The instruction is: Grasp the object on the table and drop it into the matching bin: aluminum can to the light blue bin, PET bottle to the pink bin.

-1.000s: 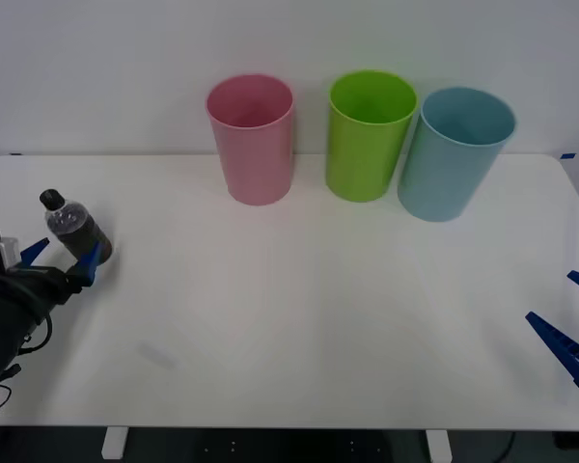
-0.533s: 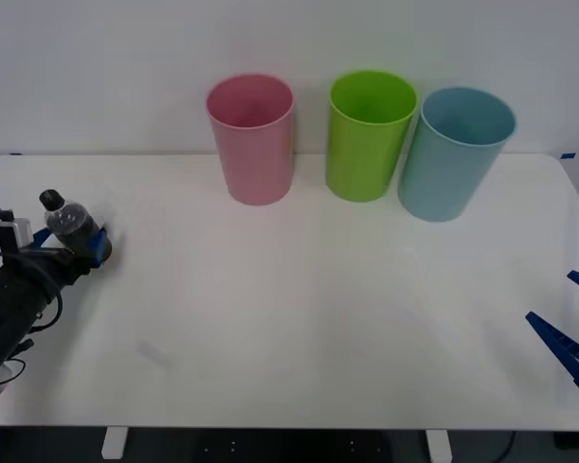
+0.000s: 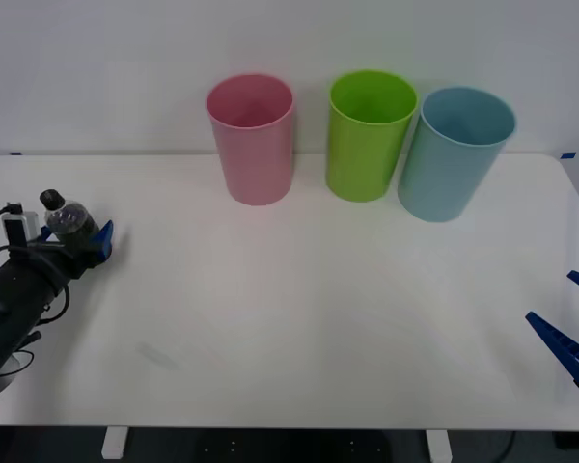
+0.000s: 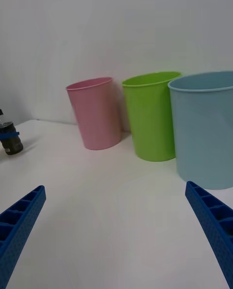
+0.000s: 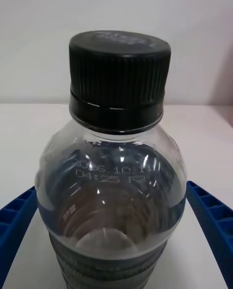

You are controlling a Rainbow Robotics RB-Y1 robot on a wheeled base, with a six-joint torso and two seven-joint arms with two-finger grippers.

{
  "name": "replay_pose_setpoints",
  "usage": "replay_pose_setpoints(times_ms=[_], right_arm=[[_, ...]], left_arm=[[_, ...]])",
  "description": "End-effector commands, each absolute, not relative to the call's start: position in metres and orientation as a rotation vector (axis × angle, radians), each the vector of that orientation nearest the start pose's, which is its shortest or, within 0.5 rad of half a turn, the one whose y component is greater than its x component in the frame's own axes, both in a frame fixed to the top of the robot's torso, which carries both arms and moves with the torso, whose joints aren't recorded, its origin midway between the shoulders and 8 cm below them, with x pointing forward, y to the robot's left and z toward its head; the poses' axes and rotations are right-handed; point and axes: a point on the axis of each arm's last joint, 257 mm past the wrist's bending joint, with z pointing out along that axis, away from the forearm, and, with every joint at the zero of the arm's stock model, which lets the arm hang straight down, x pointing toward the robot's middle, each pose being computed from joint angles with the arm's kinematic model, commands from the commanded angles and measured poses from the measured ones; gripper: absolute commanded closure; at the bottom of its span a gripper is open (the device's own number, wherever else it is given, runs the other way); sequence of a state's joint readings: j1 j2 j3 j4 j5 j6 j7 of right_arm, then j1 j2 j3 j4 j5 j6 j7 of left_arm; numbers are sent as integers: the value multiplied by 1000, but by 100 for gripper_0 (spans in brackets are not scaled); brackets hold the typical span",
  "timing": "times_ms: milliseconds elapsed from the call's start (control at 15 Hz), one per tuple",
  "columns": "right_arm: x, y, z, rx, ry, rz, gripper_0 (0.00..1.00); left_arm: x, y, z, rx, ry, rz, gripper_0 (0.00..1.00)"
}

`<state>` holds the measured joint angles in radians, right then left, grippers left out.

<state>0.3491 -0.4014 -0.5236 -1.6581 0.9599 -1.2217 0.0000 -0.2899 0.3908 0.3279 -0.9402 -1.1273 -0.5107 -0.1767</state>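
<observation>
Your left end effector (image 3: 75, 239) brackets the PET bottle (image 3: 68, 224) at the desk's (image 3: 299, 318) far-left edge, fingers flanking its body for a side grasp, while the right end effector (image 3: 571, 323) waits wide open near-right.

From my seat, one bystander is a lime-green bin (image 3: 370, 135), standing upright at about 12 o'clock in the front view, a touch toward 1. Its mouth is open and I can see nothing inside. The right wrist camera shows it (image 4: 150, 116) too, smooth and tapering toward its base. Behind it runs a plain white wall (image 3: 96, 58). A small blue mark (image 3: 566, 155) sits out at 2 o'clock.
</observation>
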Motion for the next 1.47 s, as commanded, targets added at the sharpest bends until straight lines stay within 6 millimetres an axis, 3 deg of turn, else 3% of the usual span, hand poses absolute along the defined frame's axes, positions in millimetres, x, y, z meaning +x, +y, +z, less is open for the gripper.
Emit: replay_pose_setpoints(times_ms=[67,133,200,667,867,1133,1467], right_arm=[[342,-330,-169,-465,1441,567,0],[342,-330,-169,-465,1441,567,0],[342,-330,-169,-465,1441,567,0],[342,-330,-169,-465,1441,567,0],[342,-330,-169,-465,1441,567,0],[342,-330,-169,-465,1441,567,0],[342,-330,-169,-465,1441,567,0]], left_arm=[[582,404,-267,30,1686,-131,24],[582,404,-267,31,1686,-130,88],[581,404,-267,35,1687,-127,100],[580,396,-267,57,1683,-153,100],[580,386,-255,83,1654,-189,100],[584,365,-226,135,1593,-238,100],[585,333,-176,202,1489,-322,100]])
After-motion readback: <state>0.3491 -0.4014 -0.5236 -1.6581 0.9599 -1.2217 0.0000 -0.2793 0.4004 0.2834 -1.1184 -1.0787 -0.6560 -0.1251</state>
